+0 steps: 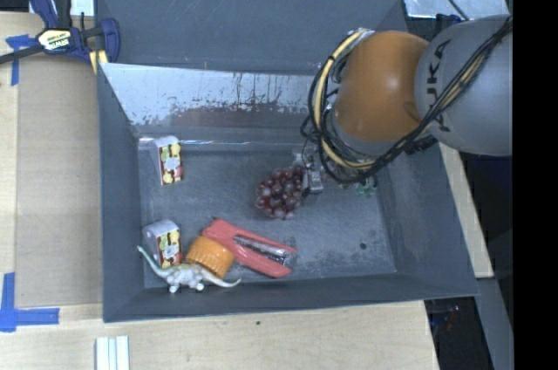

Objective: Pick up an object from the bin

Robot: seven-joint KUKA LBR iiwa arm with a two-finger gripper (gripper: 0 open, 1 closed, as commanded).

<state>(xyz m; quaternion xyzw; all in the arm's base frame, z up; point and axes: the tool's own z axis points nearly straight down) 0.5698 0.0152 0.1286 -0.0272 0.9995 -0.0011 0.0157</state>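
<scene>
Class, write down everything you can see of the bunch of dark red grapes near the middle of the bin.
The bunch of grapes is a small cluster of round, glossy, dark red berries, plastic by the look of it. It lies on the bin's grey floor near the middle, apart from the other things. The robot's hand is right at its upper right edge; whether they touch cannot be told.

Grey bin (218, 37): grape bunch (281, 191), two cartons (170, 161) (163, 242), pink tool (255, 251), orange cup (209, 256), white toy (187, 277).
</scene>
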